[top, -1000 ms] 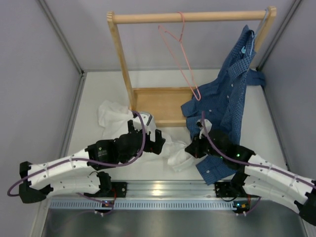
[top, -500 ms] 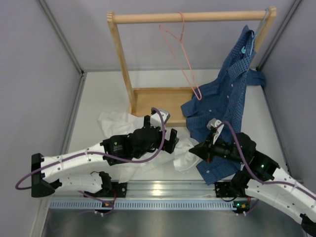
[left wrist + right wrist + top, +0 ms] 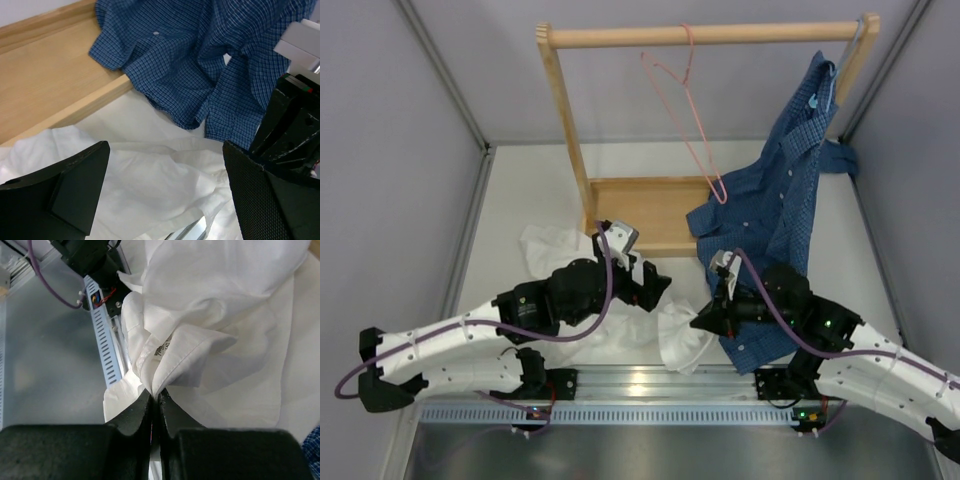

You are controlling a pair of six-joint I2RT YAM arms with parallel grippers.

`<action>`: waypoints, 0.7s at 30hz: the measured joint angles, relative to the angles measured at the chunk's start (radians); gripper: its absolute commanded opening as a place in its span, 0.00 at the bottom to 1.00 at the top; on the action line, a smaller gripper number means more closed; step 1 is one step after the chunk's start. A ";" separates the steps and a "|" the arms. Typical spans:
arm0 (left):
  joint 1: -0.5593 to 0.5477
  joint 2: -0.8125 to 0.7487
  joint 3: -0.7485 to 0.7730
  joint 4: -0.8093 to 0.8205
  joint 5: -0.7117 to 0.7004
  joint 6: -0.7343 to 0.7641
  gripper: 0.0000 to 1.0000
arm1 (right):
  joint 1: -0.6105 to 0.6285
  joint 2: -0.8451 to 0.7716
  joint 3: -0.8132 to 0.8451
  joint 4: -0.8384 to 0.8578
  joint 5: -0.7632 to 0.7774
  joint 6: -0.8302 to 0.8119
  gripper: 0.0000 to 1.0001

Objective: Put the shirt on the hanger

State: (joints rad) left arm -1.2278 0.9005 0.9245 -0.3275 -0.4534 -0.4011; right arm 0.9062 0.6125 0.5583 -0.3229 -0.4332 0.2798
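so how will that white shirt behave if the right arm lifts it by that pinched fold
Probably floppy: the white shirt lies in soft wrinkles and folds, so it should drape and trail from the right gripper. Likely light, being thin cloth. The thin pinched fold could slip out.

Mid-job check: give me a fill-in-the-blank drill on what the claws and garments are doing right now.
1. The right claw is shut on a fold of the ____ shirt.
2. The left claw hangs above that shirt with its jaws ____.
3. The bare hanger on the rail is ____ in colour.
4. The garment hung at the rail's right end is the ____ checked shirt.
Missing words: white; open; pink; blue.
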 measured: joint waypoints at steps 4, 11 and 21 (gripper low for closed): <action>0.008 0.074 -0.003 0.041 0.088 0.030 0.98 | 0.047 0.020 0.002 -0.010 0.012 -0.003 0.54; 0.045 0.171 -0.092 0.031 0.066 -0.018 0.98 | 0.059 0.063 0.046 -0.098 0.119 0.037 0.73; 0.070 0.156 -0.183 0.045 0.084 -0.101 0.93 | 0.042 0.034 0.034 -0.211 0.468 0.281 0.70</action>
State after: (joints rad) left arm -1.1580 1.0565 0.7410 -0.2825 -0.3691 -0.5026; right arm 0.9485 0.6464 0.5922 -0.5335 0.0353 0.5610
